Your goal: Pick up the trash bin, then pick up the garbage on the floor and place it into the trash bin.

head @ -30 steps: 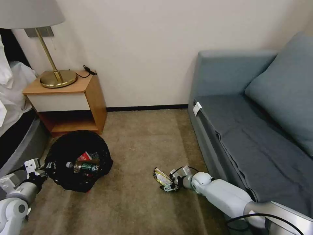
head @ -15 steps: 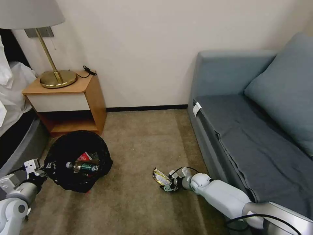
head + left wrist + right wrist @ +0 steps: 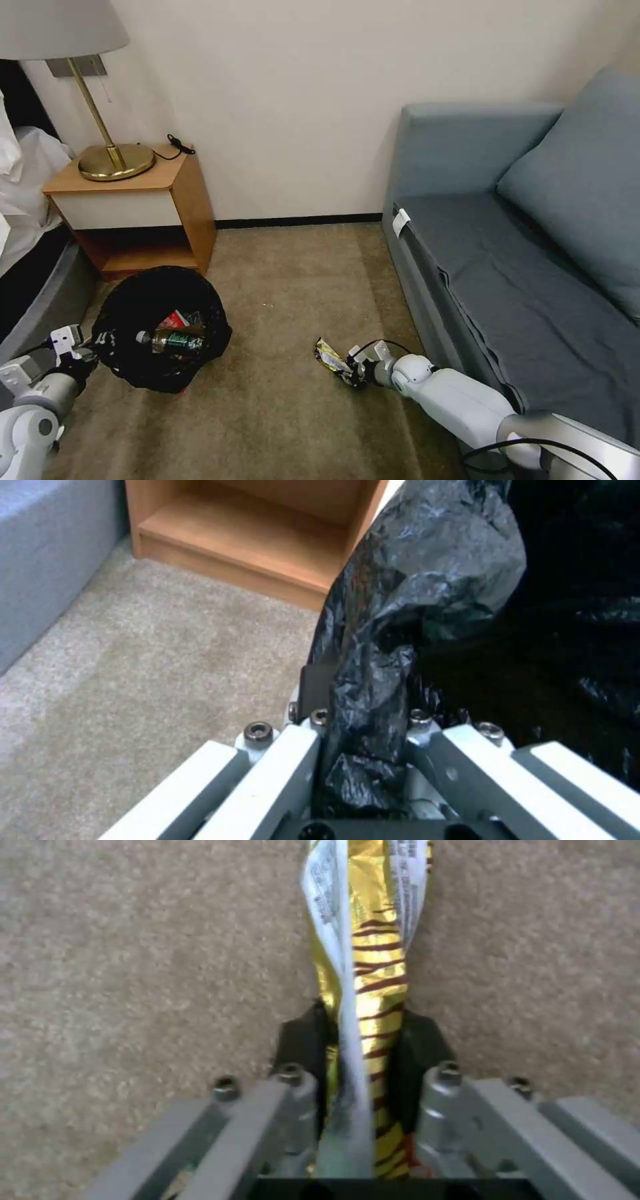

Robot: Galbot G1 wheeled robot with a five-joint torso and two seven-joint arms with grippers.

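The trash bin (image 3: 137,303), lined with a crinkly black bag (image 3: 427,580), sits low at the left of the carpet. My left gripper (image 3: 90,347) is shut on its left rim, the bag pinched between the fingers (image 3: 313,685). Inside lie a clear bottle with a green label (image 3: 172,341) and a red-and-white packet (image 3: 175,320). A yellowish snack wrapper with dark stripes (image 3: 331,358) is held just above the carpet near the sofa base. My right gripper (image 3: 352,373) is shut on that wrapper (image 3: 373,970), its black pads (image 3: 420,1040) squeezing it on both sides.
A wooden nightstand (image 3: 133,207) with a brass lamp (image 3: 117,160) stands behind the bin, beside the bed (image 3: 27,220) at the far left. A grey-blue sofa (image 3: 507,267) fills the right side. Open carpet (image 3: 287,280) lies between bin and sofa.
My right gripper has closed on the snack wrapper and the wrapper now stands folded and slightly raised from the carpet. The left gripper and bin have not moved.
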